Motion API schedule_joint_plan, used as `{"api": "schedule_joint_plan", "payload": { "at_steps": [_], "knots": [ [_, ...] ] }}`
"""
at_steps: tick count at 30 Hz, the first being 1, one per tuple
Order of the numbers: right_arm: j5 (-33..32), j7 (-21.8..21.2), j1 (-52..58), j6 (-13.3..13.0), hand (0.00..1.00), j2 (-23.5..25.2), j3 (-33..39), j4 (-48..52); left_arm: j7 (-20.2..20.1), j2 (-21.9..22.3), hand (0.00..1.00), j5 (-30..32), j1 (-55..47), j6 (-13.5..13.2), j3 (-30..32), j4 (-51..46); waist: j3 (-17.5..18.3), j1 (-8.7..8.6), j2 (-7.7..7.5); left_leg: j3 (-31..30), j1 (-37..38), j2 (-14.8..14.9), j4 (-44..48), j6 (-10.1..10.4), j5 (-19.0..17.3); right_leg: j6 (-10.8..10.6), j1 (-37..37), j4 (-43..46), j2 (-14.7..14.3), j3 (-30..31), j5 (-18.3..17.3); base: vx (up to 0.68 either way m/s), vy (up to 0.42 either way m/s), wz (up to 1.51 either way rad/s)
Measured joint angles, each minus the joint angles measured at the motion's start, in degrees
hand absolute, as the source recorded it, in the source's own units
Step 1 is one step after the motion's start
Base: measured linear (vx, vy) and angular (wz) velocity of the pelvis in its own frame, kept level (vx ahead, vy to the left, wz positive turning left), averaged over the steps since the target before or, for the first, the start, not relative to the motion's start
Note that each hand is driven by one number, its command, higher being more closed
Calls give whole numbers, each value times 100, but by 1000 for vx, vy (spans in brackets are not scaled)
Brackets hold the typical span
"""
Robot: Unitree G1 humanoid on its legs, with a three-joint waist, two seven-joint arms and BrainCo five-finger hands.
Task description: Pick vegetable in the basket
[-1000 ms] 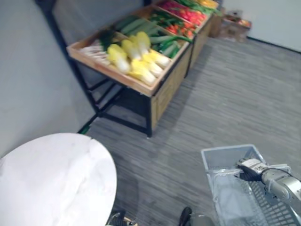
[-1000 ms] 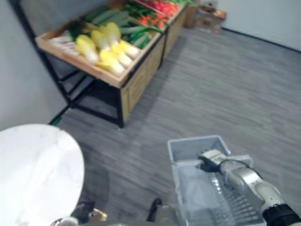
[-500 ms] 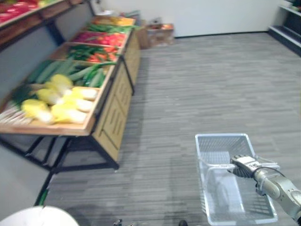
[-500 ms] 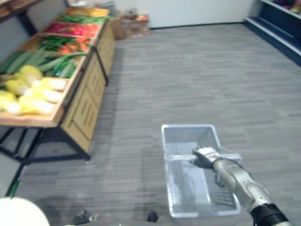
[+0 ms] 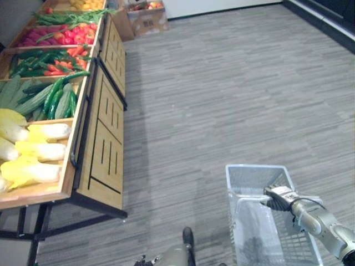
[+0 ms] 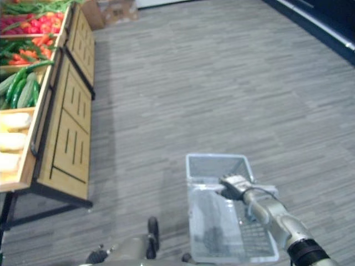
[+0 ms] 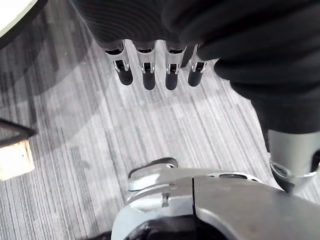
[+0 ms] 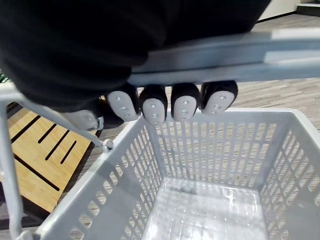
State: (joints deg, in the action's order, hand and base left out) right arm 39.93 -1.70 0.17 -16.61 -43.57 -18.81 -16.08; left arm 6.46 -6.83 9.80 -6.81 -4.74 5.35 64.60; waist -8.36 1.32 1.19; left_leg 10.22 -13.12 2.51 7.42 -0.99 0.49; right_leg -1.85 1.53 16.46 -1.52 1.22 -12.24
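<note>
Approach step: right hand (image 5: 280,195) grips the handle (image 8: 225,47) of the unfilled basket (image 5: 258,177) at near right, left hand (image 7: 149,70) hangs slack-fingered and unladen, vegetables (image 5: 41,149) lie on the stand (image 5: 105,138) at left; next, as judged, close in and reach with the left.

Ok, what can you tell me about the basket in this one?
The basket is a pale grey plastic rectangular tub with slotted walls and base, upright, open-topped, nothing inside. Its grey handle crosses above it, with the right hand curled round it. It sits over grey plank floor, apart from the wooden vegetable stand on the robot's left.
</note>
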Motion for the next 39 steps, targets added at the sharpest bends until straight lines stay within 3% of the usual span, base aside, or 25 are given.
{"api": "schedule_joint_plan", "payload": {
  "at_steps": [2, 3, 4, 5, 7, 9, 12, 13, 15, 17, 18, 19, 20, 23, 25, 26, 27, 28, 30, 31, 33, 34, 36, 37, 39],
  "knots": [
    [3, 78, -15, 18, 100, 268, 119, -187, -4, -173, 0, 8, -14, -6, -186, 33, 48, -11, -194, -29, 464, -240, -300, -143, -137, -130, -675, 1850, 238, -204, 76, 366, 186, 30],
    [6, 137, -14, 26, 100, 405, 191, -314, -6, -356, 0, 12, -17, 2, -350, 35, 87, -63, -445, -201, 736, -474, -327, -264, -294, -423, -1058, 3018, 470, -262, 493, 497, 171, 83],
    [5, 159, 11, 48, 100, 484, 274, -403, -14, -472, 0, 4, -22, 35, -529, 37, 118, -162, -585, -460, 984, -581, -306, -331, -392, -606, -1383, 3895, 576, -259, 1328, 455, 101, 100],
    [5, 167, 24, 53, 100, 494, 320, -440, -17, -490, 0, -3, -16, 39, -600, 36, 137, -210, -628, -561, 1103, -599, -295, -371, -425, -582, -1510, 4265, 595, -268, 1364, 488, 61, 107],
    [65, 208, 57, 126, 100, 541, 505, -520, -24, -518, 0, -4, 56, 38, -722, 31, 113, -269, -537, -1008, 1531, -525, -232, -454, -483, -9, -1862, 4758, 796, -515, 957, 468, 39, 96],
    [69, 215, 70, 135, 100, 540, 574, -562, -21, -495, 0, -18, 98, 36, -718, -38, 76, -286, -474, -1331, 1831, -461, -280, -500, -512, 27, -1965, 4209, 886, -636, 743, 427, 11, 96],
    [67, 201, 137, 129, 100, 584, 627, -862, -10, -440, 0, -73, 135, 32, -694, -146, 59, -296, -424, -1846, 2098, -367, -337, -503, -558, 10, -1935, 1956, 889, -609, 627, 401, -57, 91],
    [67, 202, 140, 130, 100, 601, 640, -929, -10, -430, 0, -73, 151, 29, -676, -148, 57, -296, -421, -1944, 2115, -360, -337, -480, -576, -61, -1935, 1415, 886, -571, 674, 430, -144, 92],
    [63, 214, 231, 150, 100, 629, 807, -1036, -10, -332, 0, -73, 187, 28, -576, -144, 66, -291, -426, -2326, 2172, -321, -330, -323, -802, -498, -1933, -625, 925, -281, 1007, 419, -206, 91],
    [63, 233, 237, 212, 100, 701, 963, -1177, -9, -280, 0, -73, 135, 28, -420, -131, 65, -285, -448, -2560, 2316, -328, -317, -207, -1097, -659, -1937, -1448, 1084, -16, 1112, 543, -397, 92],
    [63, 232, 320, 272, 100, 791, 1106, -1230, -12, -278, 0, -73, 38, 25, -279, -129, 99, -279, -529, -2744, 2448, -360, -251, -118, -1361, -680, -1887, -1459, 1197, 132, 1082, 569, -502, 100],
    [63, 232, 398, 297, 100, 846, 1213, -1289, -12, -285, 0, -74, 18, 30, -206, -102, 113, -276, -515, -2882, 2487, -315, -138, -86, -1560, -884, -1872, -1318, 1219, 174, 1459, 479, -473, 120],
    [62, 235, 499, 425, 100, 968, 1499, -1460, -18, -151, 0, -69, 14, 28, -83, -47, 123, -280, -340, -3141, 2427, -133, 198, 19, -1769, -914, -1871, -803, 1069, 79, 1589, 458, -440, 119],
    [60, 193, 678, 571, 100, 1016, 1696, -1624, -35, 23, 0, -98, -126, 26, 99, -12, 295, -259, -29, -3363, 2089, 101, 1036, 166, -1671, -488, -1832, 28, 954, -458, 1051, 419, -375, 104],
    [57, 182, 782, 585, 100, 1017, 1751, -1645, -30, 50, 0, -291, -236, 36, 191, -14, 348, -254, 33, -3452, 1681, 108, 1794, 480, -1224, -164, -1629, 282, 987, -944, 773, 413, -377, 110],
    [57, 169, 841, 585, 100, 1021, 1751, -1657, -25, 52, 0, -298, -255, 45, 207, -8, 348, -252, 35, -3420, 1500, 89, 2116, 676, -929, -107, -1412, 150, 998, -1136, 738, 368, -325, 116],
    [57, 142, 920, 582, 100, 1037, 1750, -1660, -34, 57, 0, -359, -272, 57, 246, -9, 289, -223, -67, -3227, 1238, 38, 2591, 1074, -339, -82, -1008, -172, 1076, -1395, 723, 289, -237, 94],
    [53, 138, 948, 582, 100, 1050, 1750, -1661, -23, 30, 0, -436, -276, 55, 302, -18, 247, -185, -162, -3049, 1127, 68, 2818, 1174, -130, -73, -797, -342, 1152, -1505, 721, 253, -208, 99],
    [31, 151, 1080, 587, 100, 1053, 1870, -1671, 1, 25, 0, -520, -284, 33, 341, -92, 249, -146, -164, -1757, 704, 538, 3185, 960, -482, -71, -294, -667, 1227, -1934, 721, 173, -156, 97],
    [7, 153, 1081, 592, 100, 1054, 1918, -1749, 3, 38, 0, -518, -263, 32, 346, -143, 251, -173, -159, -441, 482, 939, 2949, 669, -684, -73, -66, -851, 1308, -2295, 720, 105, -83, 95],
    [4, 155, 1074, 594, 100, 1055, 1932, -1767, 3, 38, 0, -515, -250, 34, 345, -188, 251, -190, -129, 422, 396, 1091, 2385, 618, -705, -75, 38, -974, 1337, -2495, 719, 95, 15, 83],
    [3, 155, 1008, 595, 100, 1077, 1946, -1767, 4, 69, 0, -501, -249, 48, 326, -185, 252, -246, -19, 899, 328, 962, 1245, 634, -554, -79, 65, -1041, 1306, -2729, 717, 93, 119, 71],
    [0, 155, 1014, 586, 100, 1071, 1950, -1759, 7, 125, 0, -486, -269, 75, 293, -175, 257, -236, 139, 942, 340, 799, 264, 624, 236, -141, 58, -1041, 1158, -2800, 691, 78, 147, 47],
    [0, 157, 1009, 602, 100, 1106, 1955, -1768, 13, 130, 0, -447, -286, 110, 294, -150, 289, -227, 219, 997, 414, 807, -26, 388, 119, -271, 62, -1040, 1070, -2813, 620, 121, 181, 54],
    [-2, 178, 1001, 556, 100, 1246, 1936, -1790, 55, 48, 0, -394, -207, 109, 363, -138, 228, -194, 12, 918, 402, 597, -325, 350, 190, -341, 24, -1108, 1164, -2792, 637, 94, 166, 48]
  ]
}}
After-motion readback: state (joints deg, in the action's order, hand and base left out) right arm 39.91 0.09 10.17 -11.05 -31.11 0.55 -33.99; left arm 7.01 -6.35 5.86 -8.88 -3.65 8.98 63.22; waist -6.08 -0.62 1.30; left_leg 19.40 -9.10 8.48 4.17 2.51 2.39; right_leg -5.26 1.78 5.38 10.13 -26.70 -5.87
